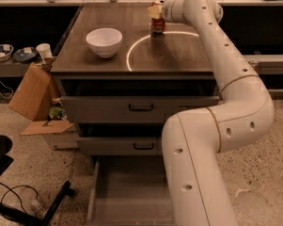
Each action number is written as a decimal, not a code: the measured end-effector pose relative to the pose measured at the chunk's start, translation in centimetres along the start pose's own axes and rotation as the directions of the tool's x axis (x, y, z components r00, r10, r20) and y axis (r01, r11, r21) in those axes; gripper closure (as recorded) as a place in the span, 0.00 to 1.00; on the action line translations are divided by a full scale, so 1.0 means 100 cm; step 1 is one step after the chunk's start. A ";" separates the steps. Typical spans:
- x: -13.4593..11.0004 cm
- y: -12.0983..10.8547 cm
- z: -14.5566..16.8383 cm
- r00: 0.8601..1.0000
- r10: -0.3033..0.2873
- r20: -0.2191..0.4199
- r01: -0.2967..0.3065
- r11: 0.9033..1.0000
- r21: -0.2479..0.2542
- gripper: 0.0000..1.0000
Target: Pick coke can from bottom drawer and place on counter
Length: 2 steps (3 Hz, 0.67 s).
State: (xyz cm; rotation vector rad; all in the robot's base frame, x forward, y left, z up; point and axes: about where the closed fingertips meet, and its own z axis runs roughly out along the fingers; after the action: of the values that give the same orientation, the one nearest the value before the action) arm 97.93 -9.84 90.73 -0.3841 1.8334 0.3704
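The coke can (157, 26), red with a silver top, stands upright on the counter (169, 55) at its far middle, on the bright curved light reflection. My gripper (155, 11) is at the can's top, reaching in from the right at the end of the white arm (225, 69). The bottom drawer (127, 192) is pulled open below the two closed drawers. Its grey floor shows nothing in the part I can see, and the arm hides its right side.
A white bowl (104, 41) sits on the counter's left part. A cardboard box (30, 95) leans by the cabinet's left side. A black chair base (19, 206) and cables lie on the speckled floor at the lower left. Shelves with small dishes (14, 54) stand at the left.
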 end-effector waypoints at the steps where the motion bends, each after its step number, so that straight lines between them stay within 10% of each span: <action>1: 0.000 0.000 0.000 1.000 0.000 0.000 0.000 1.000 0.000 0.05; 2: 0.000 0.000 0.000 1.000 -0.001 0.000 0.001 1.000 0.000 0.00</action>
State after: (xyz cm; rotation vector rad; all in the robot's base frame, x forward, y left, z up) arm 97.92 -9.83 90.78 -0.3848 1.8328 0.3699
